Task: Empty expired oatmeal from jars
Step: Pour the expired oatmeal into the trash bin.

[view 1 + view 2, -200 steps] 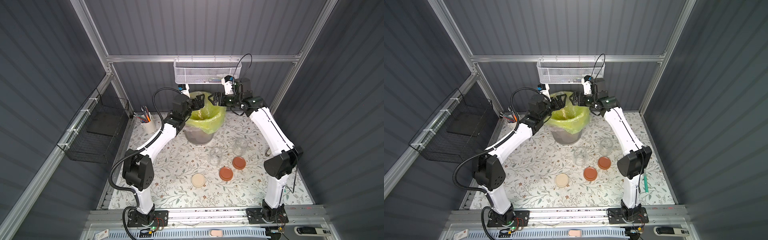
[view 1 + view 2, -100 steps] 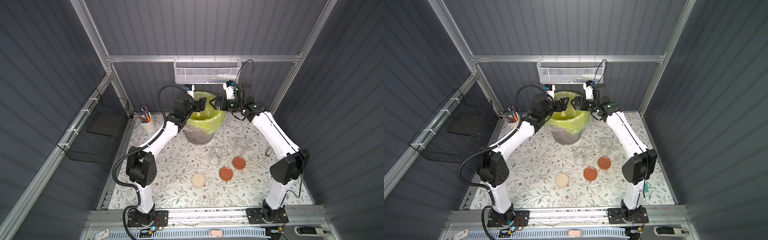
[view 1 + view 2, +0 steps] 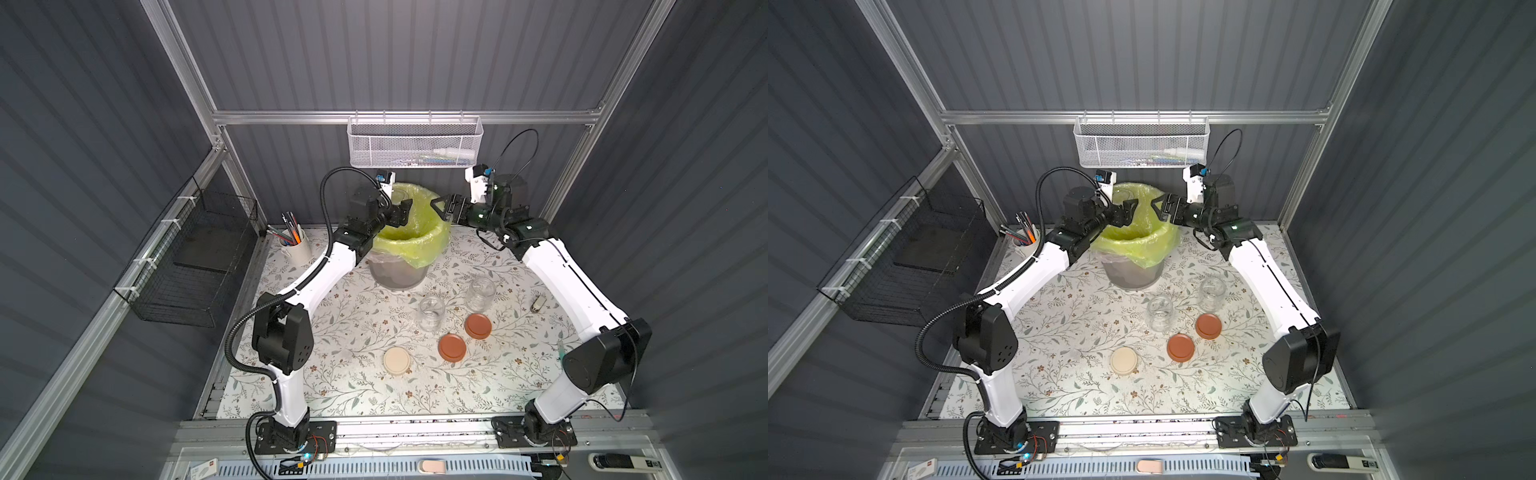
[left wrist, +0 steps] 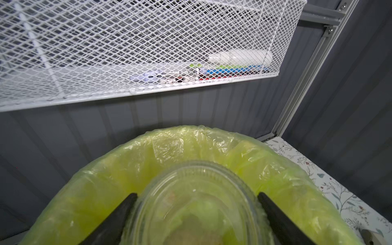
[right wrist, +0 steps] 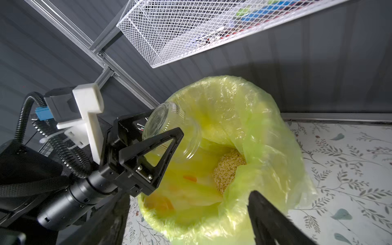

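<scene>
Leaning mouth-first over the bin (image 3: 397,276) at 12 o'clock on the surface (image 3: 353,332), a jar (image 3: 397,194) is clamped in the left fingers (image 3: 405,207) in both top views; the right fingers (image 3: 441,200) gape empty at its 3 o'clock. Left wrist: those fingers (image 4: 123,211) flank the jar (image 4: 195,203). Right wrist: oatmeal (image 5: 228,167) lies in the bag (image 5: 265,127).

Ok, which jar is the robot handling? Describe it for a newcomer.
Find the grey bin with the yellow-green bag at the table's back. The left gripper holds a clear jar tilted over it. The two other jars stand upright on the tablecloth.
</scene>
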### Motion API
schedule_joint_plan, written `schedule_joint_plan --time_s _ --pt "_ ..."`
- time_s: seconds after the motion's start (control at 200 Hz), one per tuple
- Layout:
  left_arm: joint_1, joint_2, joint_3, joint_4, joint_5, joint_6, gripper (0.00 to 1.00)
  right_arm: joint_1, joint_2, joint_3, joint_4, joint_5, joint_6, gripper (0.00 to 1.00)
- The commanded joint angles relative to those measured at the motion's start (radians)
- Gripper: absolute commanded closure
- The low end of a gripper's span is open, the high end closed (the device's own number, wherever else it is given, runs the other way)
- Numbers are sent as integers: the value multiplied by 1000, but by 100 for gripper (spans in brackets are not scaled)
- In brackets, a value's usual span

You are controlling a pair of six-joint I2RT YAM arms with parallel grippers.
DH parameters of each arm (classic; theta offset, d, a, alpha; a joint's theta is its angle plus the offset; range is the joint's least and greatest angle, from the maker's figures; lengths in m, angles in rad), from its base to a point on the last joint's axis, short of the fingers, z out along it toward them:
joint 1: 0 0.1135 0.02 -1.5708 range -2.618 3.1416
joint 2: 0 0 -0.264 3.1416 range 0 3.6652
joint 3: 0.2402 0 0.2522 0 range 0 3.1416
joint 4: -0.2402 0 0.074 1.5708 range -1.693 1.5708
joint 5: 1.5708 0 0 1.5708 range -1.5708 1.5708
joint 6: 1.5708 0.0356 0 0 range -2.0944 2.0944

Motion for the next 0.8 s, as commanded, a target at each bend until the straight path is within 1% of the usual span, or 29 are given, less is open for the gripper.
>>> schedule_joint_plan --time_s 0.0,0.035,0.08,0.1,0.13,0.175,0.215,0.25,0.285,0.335,0.36,0.4,0.445,0.48,0.51,0.535,0.55,0.575,0.595,0.61,0.63,0.67,0.685,0.705,0.725,0.755,0.775,0.795 --pt "6 -16 61 -9 31 113 91 1 -19 -22 45 -29 26 12" --pt "7 -17 73 -35 22 151 92 1 -22 -26 44 -25 28 12" --pt "14 -28 61 -29 -26 179 91 1 -26 -30 46 -25 28 12" --pt "20 -28 57 -22 -16 176 90 1 -29 -33 46 -27 27 12" --pt "23 -25 66 -30 30 176 88 1 -35 -40 54 -30 26 11" --pt "14 -10 97 -71 70 194 89 0 -43 -55 71 -28 29 11" --pt "2 -5 107 -96 65 228 91 -1 -45 -60 82 -27 34 11" --pt "0 -10 85 -78 31 250 91 -1 -43 -59 82 -30 38 11" --pt "6 -20 61 -49 -3 247 91 -1 -44 -58 79 -36 39 11" --pt "15 -39 45 -53 16 249 92 -1 -48 -62 76 -36 38 11" --pt "15 -52 25 -45 8 257 92 -2 -53 -63 74 -33 36 11" --pt "17 -72 -20 29 -20 230 89 -2 -58 -69 75 -28 35 11" --pt "20 -74 -29 51 35 216 88 -1 -58 -71 84 -32 37 11" --pt "17 -67 -10 15 51 246 89 -2 -52 -65 80 -37 38 11" --pt "17 -63 -3 4 9 258 90 -2 -48 -55 68 -41 37 11" --pt "30 -60 -7 26 -33 214 90 -1 -48 -49 62 -46 35 11" --pt "42 -55 -8 39 -12 175 90 -2 -47 -49 61 -48 35 11" --pt "58 -42 4 44 87 127 90 0 -49 -57 72 -50 39 11" --pt "58 -31 21 30 143 121 90 -1 -52 -66 87 -50 45 11" --pt "47 -19 41 2 160 136 90 0 -52 -73 97 -49 49 11" --pt "25 -8 64 -44 145 190 91 -2 -52 -78 105 -44 53 11" --pt "-5 -2 75 -85 34 263 95 -2 -48 -76 103 -45 55 11" --pt "-5 -8 66 -80 6 266 96 -2 -47 -73 98 -49 54 11" --pt "10 -18 47 -56 -13 237 94 -1 -46 -71 90 -57 50 11" --pt "34 -30 24 -22 7 176 92 0 -48 -71 88 -58 47 12" --pt "65 -43 2 15 103 116 89 0 -53 -79 94 -56 45 11" --pt "67 -48 1 12 133 122 88 0 -55 -85 102 -52 47 11" --pt "60 -55 5 -12 117 161 89 -1 -53 -88 107 -47 47 11"
